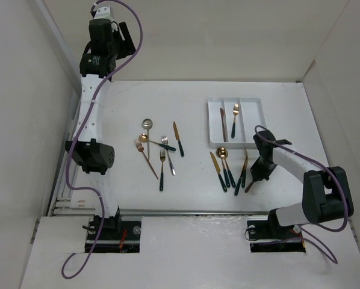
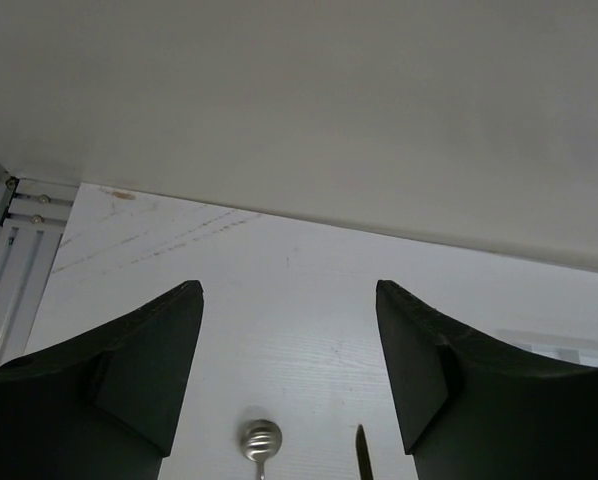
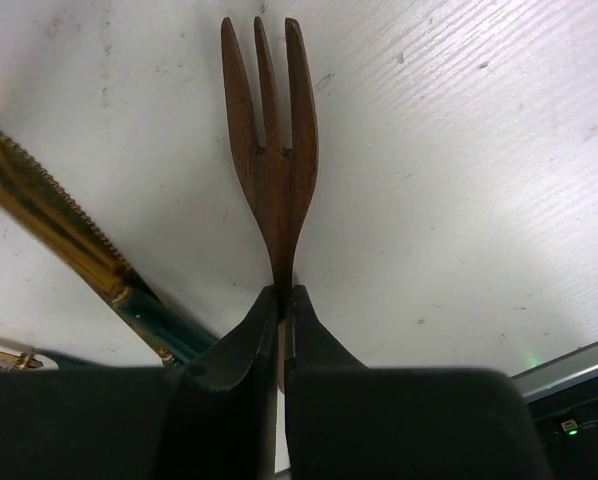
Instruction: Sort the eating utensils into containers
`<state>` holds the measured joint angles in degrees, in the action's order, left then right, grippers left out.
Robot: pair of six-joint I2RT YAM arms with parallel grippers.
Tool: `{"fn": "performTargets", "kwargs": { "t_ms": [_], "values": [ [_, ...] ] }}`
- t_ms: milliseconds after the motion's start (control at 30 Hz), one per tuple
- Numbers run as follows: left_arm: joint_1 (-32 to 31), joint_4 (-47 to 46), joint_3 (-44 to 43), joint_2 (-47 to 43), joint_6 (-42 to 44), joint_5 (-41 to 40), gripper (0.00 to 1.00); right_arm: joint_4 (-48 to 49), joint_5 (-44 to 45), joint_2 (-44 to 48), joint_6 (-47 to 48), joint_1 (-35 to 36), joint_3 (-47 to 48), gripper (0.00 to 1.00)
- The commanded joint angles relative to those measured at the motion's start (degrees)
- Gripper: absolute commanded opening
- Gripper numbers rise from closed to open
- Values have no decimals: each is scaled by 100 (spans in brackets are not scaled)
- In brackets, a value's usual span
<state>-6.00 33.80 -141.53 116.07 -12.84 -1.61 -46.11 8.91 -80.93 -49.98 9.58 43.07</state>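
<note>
Brown fork [image 3: 271, 150] is gripped at its neck by R gripper [image 3: 282, 300], its fingers [image 3: 234, 345] pressed shut on it. Tines are pointed away from the wrist cam, over the white table [image 3: 459, 150]. Whether the fork is lifted or resting can't be told. Just beside it, on the L of that view, a serrated gold knife [image 3: 49, 215] w/ teal handle is seen lying at an angle.

In the top view, the R gripper [image 1: 257, 174] is found near the front of the white tray [image 1: 261, 123], at the R end of a small group of teal-handled pieces, incl. a gold knife [image 1: 216, 168] and a gold spoon [image 1: 223, 153]. The tray is divided into 3 long compartments. A copper-toned knife [image 1: 223, 123] and a gold fork [image 1: 235, 112] are held in it side by side, in separate compartments as far as can be told.

Well apart, toward table centre-L, more utensils are scattered: silver spoon [image 1: 147, 123], copper fork [image 1: 147, 159], silver fork [image 1: 168, 153], teal-handled fork [image 1: 162, 171] and a second gold knife [image 1: 178, 138].

L gripper [image 2: 289, 290] is held high at the far L back corner, fingers [image 2: 139, 370] spread wide apart. The silver spoon's bowl and a knife tip are seen below it at the bottom edge of its wrist view.
</note>
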Motion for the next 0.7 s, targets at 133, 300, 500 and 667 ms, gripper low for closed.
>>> {"fn": "performTargets", "kwargs": {
  "t_ms": [133,300,500,667],
  "values": [
    [2,12,3,-401,-323,-418,42,-556,1454,568,-820,509,402,0],
    [125,188,109,-401,-456,-560,65,-1147,2737,1182,-963,1097,1571,0],
    [257,417,459,-401,-360,-850,71,1691,2495,493,2243,1178,2687,0],
    [319,417,889,-585,35,-631,90,1150,1228,-1933,3608,694,4637,0]
  ]
}}
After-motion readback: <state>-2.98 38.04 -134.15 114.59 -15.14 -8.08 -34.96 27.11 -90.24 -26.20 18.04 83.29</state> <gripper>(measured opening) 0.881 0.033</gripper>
